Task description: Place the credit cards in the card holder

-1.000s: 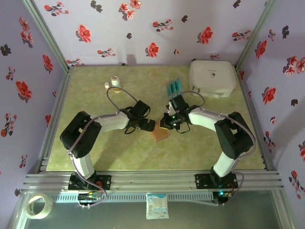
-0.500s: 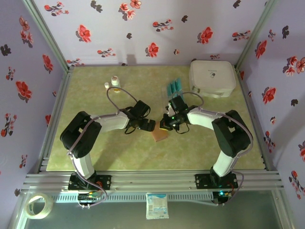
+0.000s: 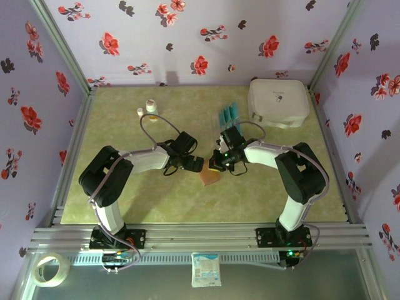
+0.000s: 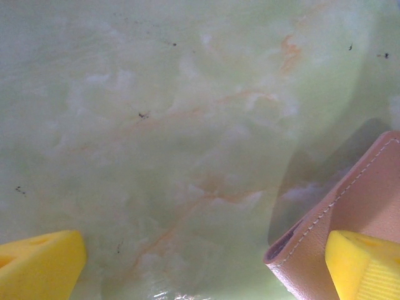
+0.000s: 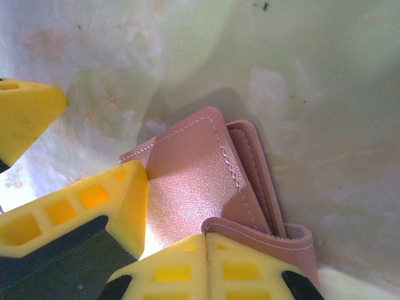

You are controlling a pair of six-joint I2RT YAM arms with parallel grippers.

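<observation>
The card holder [image 3: 210, 178] is a reddish-brown wallet lying mid-table between both grippers. My left gripper [image 3: 192, 165] stands open at its left edge; in the left wrist view [image 4: 200, 275] one yellow fingertip [image 4: 365, 265] sits on the wallet's corner [image 4: 356, 206] and the other over bare table. My right gripper [image 3: 217, 164] is shut, and its joined tips [image 5: 206, 240] press against the curled near flap of the card holder [image 5: 194, 181], with nothing seen between them. The teal credit cards [image 3: 228, 114] lie in a row behind the right gripper, untouched.
A large white rounded case [image 3: 278, 102] sits at the back right. Two small bottles [image 3: 145, 109] stand at the back left. Patterned walls close the table [image 3: 125, 200] on three sides. In the right wrist view the left gripper's yellow fingers [image 5: 81, 212] crowd the wallet's left side.
The right arm's elbow and forearm have drifted slightly left and back while its gripper stayed at the wallet. The left arm has not moved.
</observation>
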